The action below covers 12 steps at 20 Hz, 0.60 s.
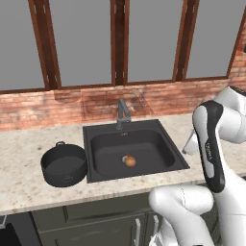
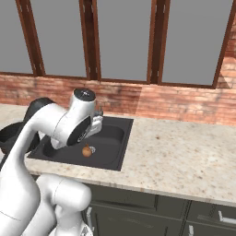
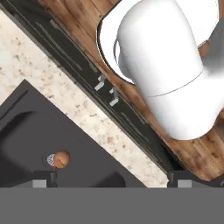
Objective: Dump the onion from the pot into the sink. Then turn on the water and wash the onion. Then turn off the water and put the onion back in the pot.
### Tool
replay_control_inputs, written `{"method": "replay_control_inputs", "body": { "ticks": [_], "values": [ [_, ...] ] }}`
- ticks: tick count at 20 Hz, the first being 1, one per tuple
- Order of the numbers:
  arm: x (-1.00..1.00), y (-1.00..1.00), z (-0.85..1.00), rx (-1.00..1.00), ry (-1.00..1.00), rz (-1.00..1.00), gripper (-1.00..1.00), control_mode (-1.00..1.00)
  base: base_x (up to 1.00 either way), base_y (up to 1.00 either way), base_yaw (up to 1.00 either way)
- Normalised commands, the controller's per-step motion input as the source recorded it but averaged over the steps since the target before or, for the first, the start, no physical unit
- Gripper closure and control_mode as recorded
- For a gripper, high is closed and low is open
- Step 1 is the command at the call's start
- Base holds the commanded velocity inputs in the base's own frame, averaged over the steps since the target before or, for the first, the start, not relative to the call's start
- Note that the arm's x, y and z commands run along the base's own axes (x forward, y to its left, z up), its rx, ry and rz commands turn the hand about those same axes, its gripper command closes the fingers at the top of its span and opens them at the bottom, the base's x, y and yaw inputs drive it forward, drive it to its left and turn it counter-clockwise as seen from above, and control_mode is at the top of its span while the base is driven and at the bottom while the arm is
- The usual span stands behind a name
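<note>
Onion (image 1: pixel 130 161) in sink (image 1: pixel 103 132), beside drain (image 3: pixel 50 159).

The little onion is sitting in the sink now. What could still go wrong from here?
The onion lies right by the drain in the sink; being round, it might roll away when the gripper closes on it. The faucet stands behind the basin, so the arm could bump it. The pot sits near the counter's front and could get nudged.
</note>
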Motion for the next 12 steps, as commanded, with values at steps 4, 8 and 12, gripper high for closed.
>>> {"method": "replay_control_inputs", "body": {
  "ticks": [4, 8, 12],
  "values": [
    [0.75, -0.46, 0.04, 0.19, 0.04, -0.22, -1.00, -1.00, 0.00, 0.00, 0.00],
    [0.60, -0.28, 0.01, 0.14, 0.00, -0.19, -1.00, -1.00, 0.00, 0.00, 0.00],
    [0.40, -0.14, 0.00, 0.11, 0.00, 0.01, -1.00, -1.00, 0.00, 0.00, 0.00]
  ]
}}
